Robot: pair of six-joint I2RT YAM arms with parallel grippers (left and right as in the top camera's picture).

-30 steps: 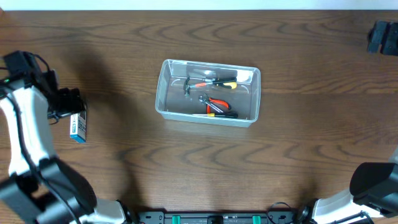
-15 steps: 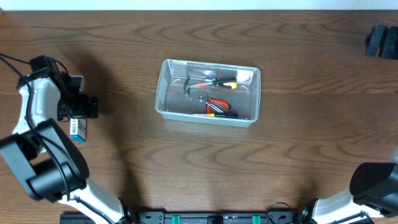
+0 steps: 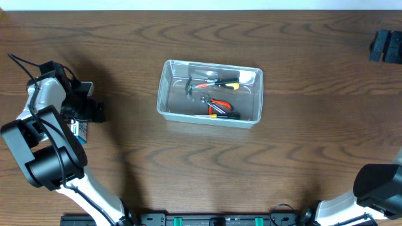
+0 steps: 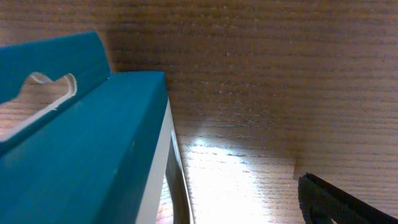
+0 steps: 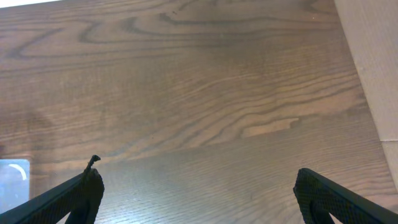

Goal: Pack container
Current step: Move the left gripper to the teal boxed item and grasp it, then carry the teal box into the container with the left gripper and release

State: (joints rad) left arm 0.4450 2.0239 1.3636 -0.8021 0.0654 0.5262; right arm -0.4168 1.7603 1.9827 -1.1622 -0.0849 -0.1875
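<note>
Closest in, on the robot's left, the left gripper (image 3: 90, 110) hangs low over the wooden table (image 3: 301, 157), right at a small blue-and-white box (image 3: 79, 129) lying flat. Its wrist camera shows the box's blue side (image 4: 87, 155) filling the left of the picture, bare wood to the right of it, and one dark finger (image 4: 339, 202) at the lower right corner. That strip of wood suggests the fingers are spread and not yet closed on the box. The other finger is out of sight. The arm seems placed there to straddle the box for a pick-up.

On the robot's right, the right gripper (image 5: 198, 171) is released, both fingers wide apart over bare table and holding nothing. It appears parked out of the way.

Farther out, at the middle of the table and well apart from the box, sits the container (image 3: 164, 94), a clear bin standing upright and open-topped. Inside lie a small hammer (image 3: 190, 85), a screwdriver (image 3: 221, 83) and red-handled pliers (image 3: 220, 107), so packing looks partly done, with the box likely next.

Farthest, at the back right edge, are the right gripper's black fingers (image 3: 384, 45), held above the table.
</note>
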